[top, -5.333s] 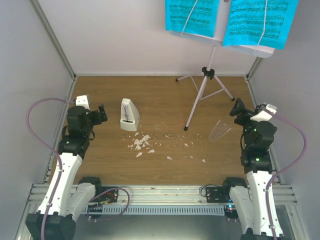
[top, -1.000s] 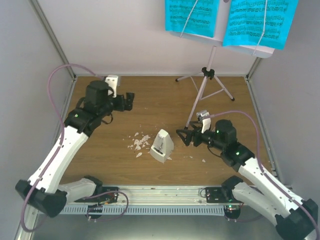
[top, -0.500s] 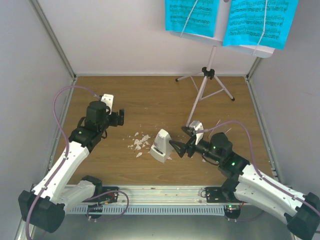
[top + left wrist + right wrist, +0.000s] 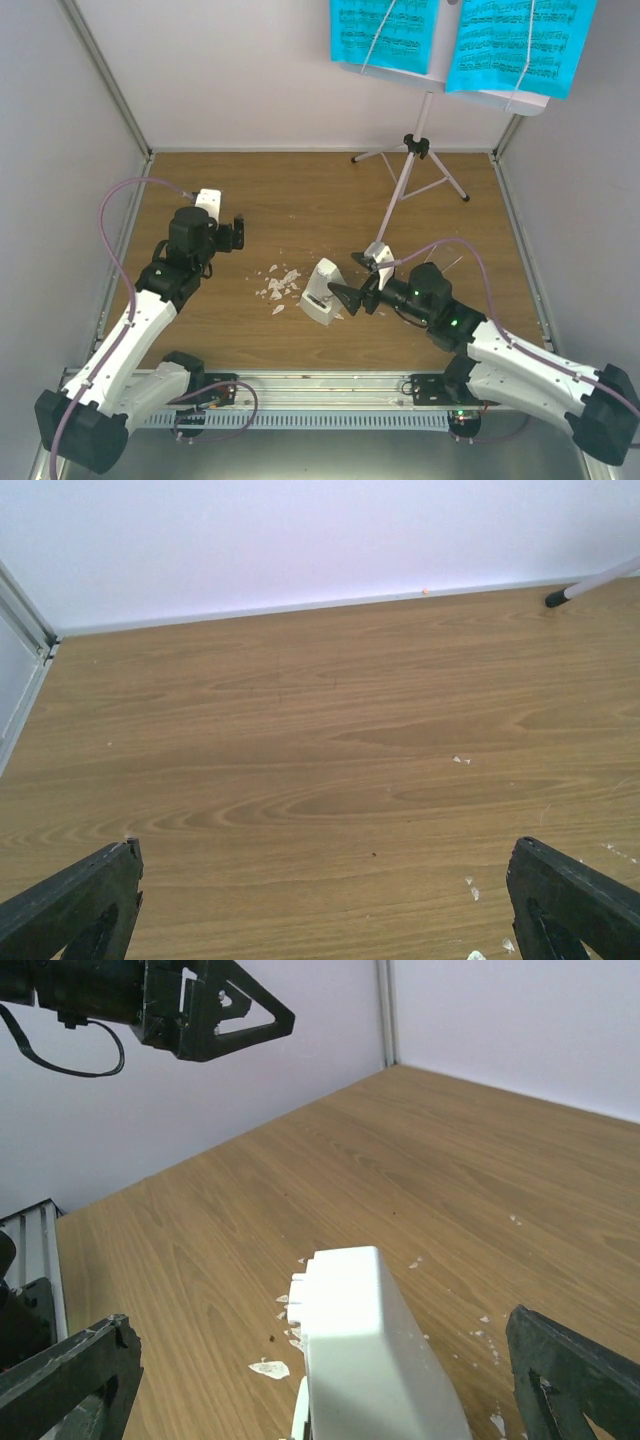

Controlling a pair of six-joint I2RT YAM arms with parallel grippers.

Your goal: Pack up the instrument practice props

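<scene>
Across the top of the frame the sheet-music pages (image 4: 385, 35) are showing cyan with rows of black notes, the music stand (image 4: 423, 118) below is showing pale pinkish white, the metronome (image 4: 322, 290) at centre is showing plain white, and the table (image 4: 300, 190) is displaying brown wood grain flecked with white crumbs (image 4: 280, 285).

The small white pyramid metronome (image 4: 322, 292) sits near the middle of the brown wooden table (image 4: 300, 190), with the scattered small white crumbs (image 4: 280, 284) just left of it. The right gripper (image 4: 350, 290) is just right of it, its fingers (image 4: 70, 1380) reaching either side, seemingly without touching. The pale tripod music stand (image 4: 412, 165) stands behind at the far right, with cyan sheet-music pages (image 4: 385, 35) on its desk. The left gripper (image 4: 236, 235) hovers well to the left.
</scene>
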